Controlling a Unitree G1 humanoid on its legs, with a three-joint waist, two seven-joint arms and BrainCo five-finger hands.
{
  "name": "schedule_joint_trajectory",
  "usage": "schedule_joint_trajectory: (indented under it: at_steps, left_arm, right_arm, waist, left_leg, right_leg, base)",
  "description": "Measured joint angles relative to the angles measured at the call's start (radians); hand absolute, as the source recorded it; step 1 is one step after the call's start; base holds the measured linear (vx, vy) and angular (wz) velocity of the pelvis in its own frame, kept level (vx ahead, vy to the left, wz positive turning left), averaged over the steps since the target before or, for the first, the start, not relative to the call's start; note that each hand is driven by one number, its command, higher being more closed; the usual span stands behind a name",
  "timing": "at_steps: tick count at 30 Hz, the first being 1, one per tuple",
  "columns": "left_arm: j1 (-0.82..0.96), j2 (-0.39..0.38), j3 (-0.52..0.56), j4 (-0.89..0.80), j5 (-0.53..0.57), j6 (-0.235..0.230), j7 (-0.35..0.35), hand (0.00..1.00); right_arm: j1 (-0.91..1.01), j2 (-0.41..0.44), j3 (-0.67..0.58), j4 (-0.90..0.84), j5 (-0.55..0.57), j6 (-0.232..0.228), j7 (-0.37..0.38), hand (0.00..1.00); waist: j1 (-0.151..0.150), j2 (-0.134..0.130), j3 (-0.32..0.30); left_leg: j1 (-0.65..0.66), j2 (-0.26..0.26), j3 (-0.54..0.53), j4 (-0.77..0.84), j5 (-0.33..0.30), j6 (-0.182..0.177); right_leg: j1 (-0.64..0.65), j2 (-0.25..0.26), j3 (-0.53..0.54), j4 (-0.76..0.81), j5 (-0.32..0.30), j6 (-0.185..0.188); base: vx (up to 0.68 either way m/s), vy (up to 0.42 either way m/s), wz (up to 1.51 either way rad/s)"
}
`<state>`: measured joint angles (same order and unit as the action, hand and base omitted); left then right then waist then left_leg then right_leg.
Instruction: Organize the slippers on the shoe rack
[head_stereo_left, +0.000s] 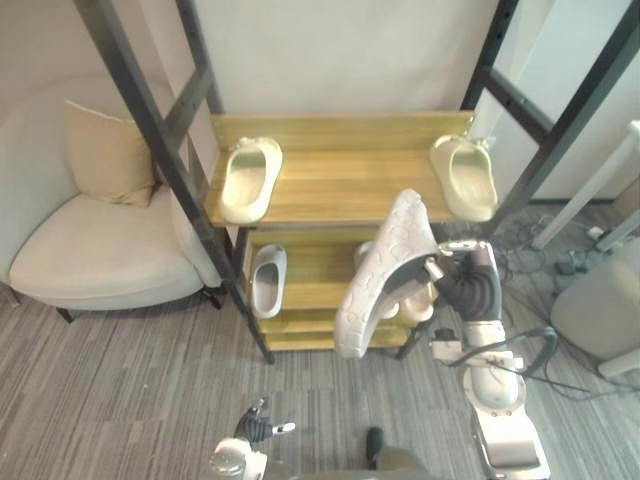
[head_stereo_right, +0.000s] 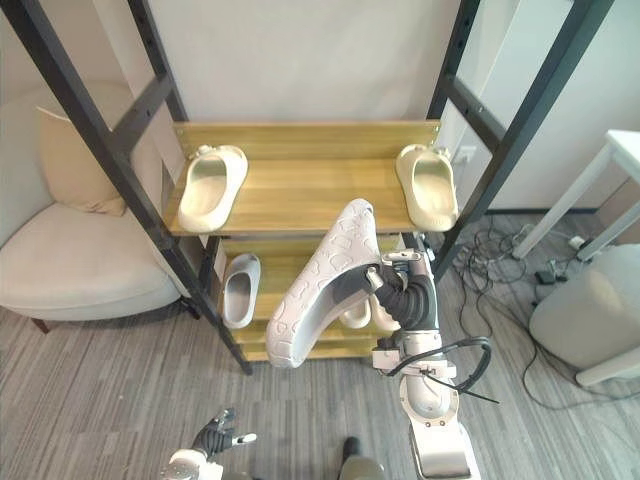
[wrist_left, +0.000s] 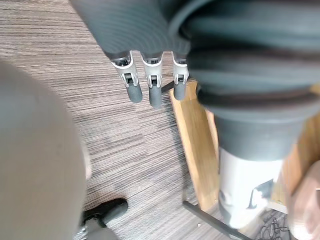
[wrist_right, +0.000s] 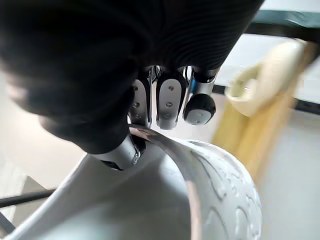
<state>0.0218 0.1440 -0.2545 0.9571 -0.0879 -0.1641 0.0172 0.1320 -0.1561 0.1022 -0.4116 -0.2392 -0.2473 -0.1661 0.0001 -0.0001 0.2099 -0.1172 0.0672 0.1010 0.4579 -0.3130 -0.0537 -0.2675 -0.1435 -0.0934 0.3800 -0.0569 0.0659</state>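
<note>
My right hand (head_stereo_left: 458, 287) is shut on a pale grey slipper (head_stereo_left: 385, 272), held tilted with its patterned sole toward me in front of the wooden shoe rack (head_stereo_left: 350, 188). In the right wrist view my fingers (wrist_right: 170, 102) and thumb pinch the slipper's rim (wrist_right: 210, 195). On the top shelf lie two cream slippers, one at the left end (head_stereo_left: 248, 178) and one at the right end (head_stereo_left: 465, 177). A grey slipper (head_stereo_left: 268, 280) rests on the lower shelf at the left. Another pale slipper (head_stereo_right: 356, 314) is mostly hidden behind the held one. My left hand (head_stereo_left: 262, 425) hangs low near the floor, open.
Slanted black metal posts (head_stereo_left: 160, 150) frame the rack on both sides. A beige armchair (head_stereo_left: 95, 250) with a cushion (head_stereo_left: 108, 155) stands to the left. Cables (head_stereo_left: 565, 262) and a grey rounded seat (head_stereo_left: 605, 300) lie to the right. Striped grey carpet (head_stereo_left: 120, 390) spreads in front.
</note>
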Motion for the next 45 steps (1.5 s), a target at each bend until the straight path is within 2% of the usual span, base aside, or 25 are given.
schedule_joint_trajectory:
  at_steps: [5, 6, 11, 16, 18, 22, 25, 30, 36, 40, 45]
  left_arm:
    - [-0.027, -0.003, -0.001, -0.065, -0.051, -0.006, 0.005, 0.0]
    - [-0.029, -0.002, 0.0, -0.078, -0.056, -0.008, 0.008, 0.0]
    - [-0.033, -0.022, 0.001, -0.141, -0.074, -0.023, 0.027, 0.0]
    - [-0.05, -0.06, 0.006, -0.196, -0.083, -0.026, 0.028, 0.0]
    - [-0.055, -0.073, 0.024, -0.228, -0.093, -0.027, 0.03, 0.0]
    - [-0.075, -0.092, 0.042, -0.302, -0.121, -0.028, 0.046, 0.0]
    - [-0.095, -0.105, 0.054, -0.338, -0.138, -0.029, 0.05, 0.0]
    - [-0.12, -0.131, 0.082, -0.399, -0.153, -0.032, 0.068, 0.0]
    - [-0.129, -0.151, 0.113, -0.436, -0.183, -0.044, 0.075, 0.0]
    - [-0.13, -0.156, 0.118, -0.464, -0.192, -0.052, 0.078, 0.0]
    - [-0.131, -0.161, 0.118, -0.496, -0.219, -0.069, 0.077, 0.0]
  right_arm:
    - [-0.071, -0.01, 0.026, 0.001, -0.038, 0.002, -0.015, 1.0]
    - [-0.08, -0.01, 0.028, 0.001, -0.038, 0.003, -0.026, 1.0]
    - [-0.122, -0.011, 0.019, 0.014, -0.078, 0.024, -0.077, 1.0]
    - [-0.194, -0.01, 0.008, 0.044, -0.116, 0.04, -0.115, 1.0]
    - [-0.226, -0.011, -0.013, 0.048, -0.116, 0.049, -0.126, 1.0]
    - [-0.311, -0.037, -0.064, 0.086, -0.115, 0.06, -0.161, 1.0]
    - [-0.344, -0.067, -0.085, 0.095, -0.115, 0.064, -0.172, 1.0]
    - [-0.438, -0.14, -0.101, 0.17, -0.112, 0.076, -0.191, 1.0]
    - [-0.555, -0.248, -0.099, 0.27, -0.087, 0.077, -0.188, 1.0]
    - [-0.665, -0.337, -0.093, 0.355, -0.049, 0.076, -0.183, 1.0]
    - [-0.806, -0.449, -0.015, 0.478, -0.022, 0.07, -0.15, 1.0]
  waist:
    - [0.002, 0.008, 0.074]
    - [0.003, 0.003, 0.079]
    - [0.002, 0.005, 0.101]
    - [0.005, 0.007, 0.133]
    - [0.008, 0.007, 0.166]
    - [0.017, 0.011, 0.192]
    - [0.029, 0.014, 0.207]
    - [0.051, 0.018, 0.225]
    - [0.063, 0.021, 0.23]
    - [0.076, 0.021, 0.232]
    - [0.098, 0.022, 0.243]
  left_leg:
    - [-0.151, 0.018, -0.008, 0.205, -0.095, 0.02]
    - [-0.179, 0.013, -0.009, 0.247, -0.112, 0.017]
    - [-0.299, 0.027, -0.034, 0.435, -0.184, -0.007]
    - [-0.406, 0.035, -0.059, 0.585, -0.243, -0.011]
    - [-0.43, 0.04, -0.06, 0.64, -0.258, -0.009]
    - [-0.565, 0.046, -0.077, 0.757, -0.3, -0.008]
    - [-0.639, 0.047, -0.09, 0.813, -0.312, -0.009]
    - [-0.753, 0.05, -0.118, 0.892, -0.32, -0.025]
    - [-0.817, 0.067, -0.132, 0.925, -0.316, -0.032]
    - [-0.862, 0.07, -0.156, 0.927, -0.308, -0.05]
    - [-0.895, 0.062, -0.178, 0.93, -0.3, -0.065]
  right_leg:
    - [-0.144, -0.022, 0.0, 0.202, -0.092, 0.0]
    - [-0.181, -0.04, -0.005, 0.251, -0.119, -0.001]
    - [-0.303, -0.065, -0.02, 0.456, -0.212, -0.017]
    - [-0.399, -0.085, -0.03, 0.606, -0.276, -0.022]
    - [-0.417, -0.093, -0.03, 0.656, -0.299, -0.02]
    - [-0.54, -0.109, -0.034, 0.769, -0.34, -0.02]
    - [-0.61, -0.118, -0.037, 0.823, -0.354, -0.025]
    - [-0.712, -0.139, -0.055, 0.916, -0.382, -0.056]
    - [-0.754, -0.155, -0.082, 0.961, -0.409, -0.072]
    - [-0.783, -0.157, -0.107, 0.966, -0.413, -0.077]
    - [-0.801, -0.173, -0.13, 0.983, -0.426, -0.096]
  base:
    - [-0.16, 0.003, 0.02]
    - [-0.08, -0.019, 0.08]
    - [0.02, -0.032, 0.17]
    - [0.03, -0.012, 0.16]
    - [-0.01, 0.022, 0.17]
    - [-0.05, 0.028, 0.13]
    - [-0.01, 0.011, 0.1]
    - [0.05, -0.034, 0.16]
    - [0.07, -0.069, 0.18]
    - [0.06, -0.071, 0.09]
    - [0.07, -0.084, 0.14]
